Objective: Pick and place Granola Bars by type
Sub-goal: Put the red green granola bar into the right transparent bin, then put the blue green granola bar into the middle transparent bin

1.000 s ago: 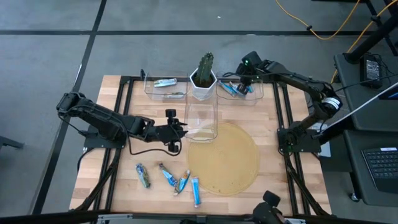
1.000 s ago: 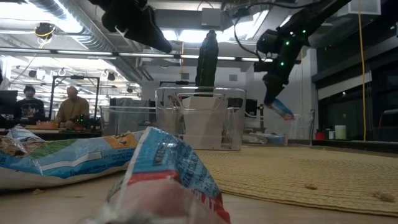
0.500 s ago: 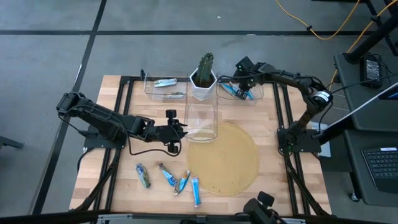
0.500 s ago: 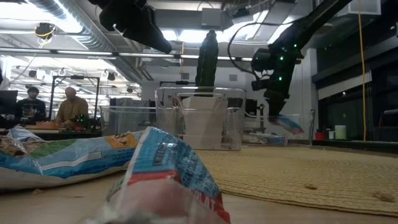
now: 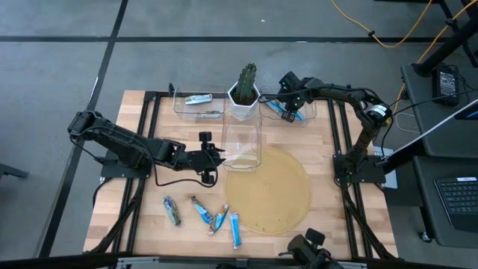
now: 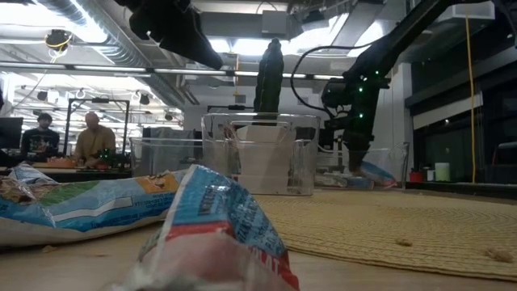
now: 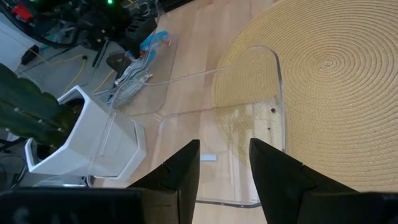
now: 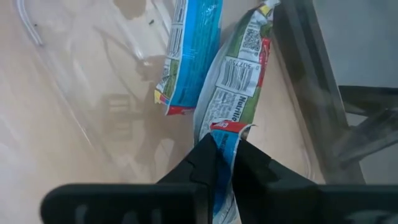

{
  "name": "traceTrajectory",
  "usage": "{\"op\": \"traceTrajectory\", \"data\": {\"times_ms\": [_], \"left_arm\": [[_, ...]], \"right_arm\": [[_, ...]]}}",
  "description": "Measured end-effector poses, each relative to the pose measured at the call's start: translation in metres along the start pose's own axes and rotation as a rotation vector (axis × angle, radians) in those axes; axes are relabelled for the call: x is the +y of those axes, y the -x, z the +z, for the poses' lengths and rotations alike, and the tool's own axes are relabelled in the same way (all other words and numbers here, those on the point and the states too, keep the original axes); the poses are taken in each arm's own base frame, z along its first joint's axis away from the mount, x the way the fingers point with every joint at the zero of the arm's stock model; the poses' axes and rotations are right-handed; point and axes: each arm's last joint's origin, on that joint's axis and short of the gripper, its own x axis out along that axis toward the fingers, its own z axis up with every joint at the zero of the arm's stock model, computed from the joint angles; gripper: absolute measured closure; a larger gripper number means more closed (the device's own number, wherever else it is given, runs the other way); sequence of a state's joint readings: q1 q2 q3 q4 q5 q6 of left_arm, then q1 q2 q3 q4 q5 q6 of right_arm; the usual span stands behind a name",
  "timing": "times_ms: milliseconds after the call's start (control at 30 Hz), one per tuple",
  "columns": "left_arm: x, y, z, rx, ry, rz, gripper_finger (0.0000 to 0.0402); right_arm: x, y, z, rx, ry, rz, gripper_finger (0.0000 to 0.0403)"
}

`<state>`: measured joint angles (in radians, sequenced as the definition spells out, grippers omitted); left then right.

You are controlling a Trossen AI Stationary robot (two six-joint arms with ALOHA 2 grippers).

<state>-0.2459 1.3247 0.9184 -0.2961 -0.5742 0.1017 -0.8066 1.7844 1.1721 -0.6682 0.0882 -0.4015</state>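
Right wrist view, right gripper pinching blue bar, lengthwise away from fingers

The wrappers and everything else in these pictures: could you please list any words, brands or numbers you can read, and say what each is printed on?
"Nutritio", cut off, heads the white panel on the bar beneath the one held in the right gripper.
That panel's finer print and its barcode are too small to read.
Print on the blue bar beside it: too small.
Blue badge on the close-up wrapper in the low view: blurred.
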Motion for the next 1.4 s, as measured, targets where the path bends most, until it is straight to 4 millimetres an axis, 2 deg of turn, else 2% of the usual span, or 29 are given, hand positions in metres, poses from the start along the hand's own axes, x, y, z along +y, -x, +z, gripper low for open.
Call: {"op": "traceTrajectory", "data": {"times_ms": [400, 733, 933, 1133, 1267, 1400], "left_arm": [[-0.001, 0.0, -0.001, 0.002, 0.007, -0.045, 0.027], [-0.001, 0.0, -0.002, 0.011, 0.004, -0.046, 0.027], [-0.001, 0.0, -0.002, 0.012, 0.004, -0.046, 0.027], [-0.001, 0.0, -0.002, 0.012, 0.003, -0.046, 0.027], [-0.001, 0.0, -0.002, 0.013, 0.003, -0.046, 0.027], [-0.002, 0.001, -0.002, 0.013, -0.001, -0.047, 0.027]], "right_arm": [[-0.001, 0.0, 0.0, 0.005, 0.027, -0.026, 0.0349], [-0.003, 0.0, -0.001, 0.038, 0.022, -0.097, 0.026], [-0.003, 0.004, -0.002, 0.042, 0.02, -0.097, 0.0236], [-0.004, 0.031, -0.005, -0.015, -0.013, -0.129, 0.0234], [0.0, 0.06, -0.009, -0.067, -0.028, -0.148, 0.0234], [0.012, 0.095, -0.016, -0.137, -0.021, -0.155, 0.0234]]}}
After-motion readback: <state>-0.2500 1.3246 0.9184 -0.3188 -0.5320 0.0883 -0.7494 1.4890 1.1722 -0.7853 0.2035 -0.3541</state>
